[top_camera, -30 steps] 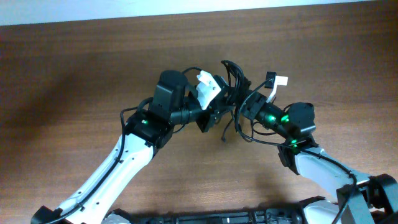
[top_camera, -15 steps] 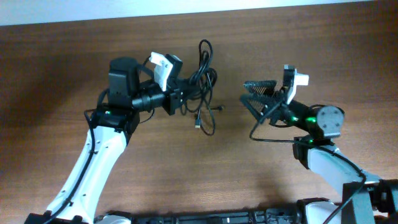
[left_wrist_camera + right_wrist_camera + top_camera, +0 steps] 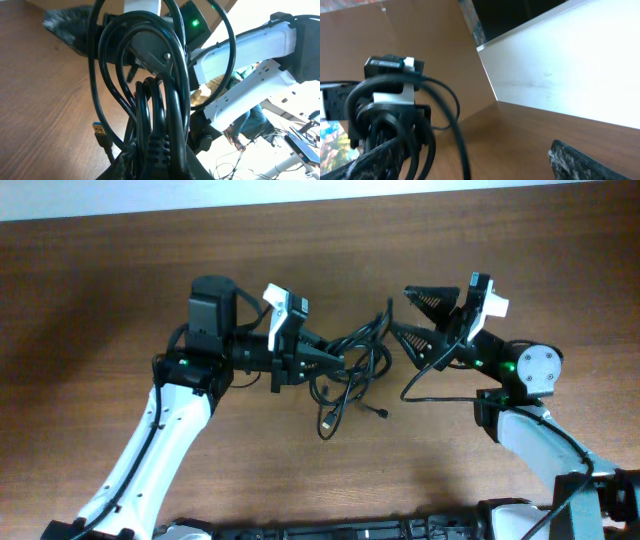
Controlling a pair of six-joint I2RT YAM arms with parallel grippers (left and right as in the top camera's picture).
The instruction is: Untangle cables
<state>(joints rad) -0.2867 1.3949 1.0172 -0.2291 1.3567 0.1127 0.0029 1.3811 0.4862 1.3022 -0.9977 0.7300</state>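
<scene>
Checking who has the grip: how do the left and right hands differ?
The left hand is shut on the cables; the right hand gapes open. The left hand carries them; the right hand holds nothing. Both point inward at the cables from opposite sides.

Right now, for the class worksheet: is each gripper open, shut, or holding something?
Left gripper: shut on the cables.
Right gripper: open, fingers spread wide.

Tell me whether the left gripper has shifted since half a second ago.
Yes. The left gripper, shut on the cables, moved rightward and away from the table's far edge, toward the open right gripper.
</scene>
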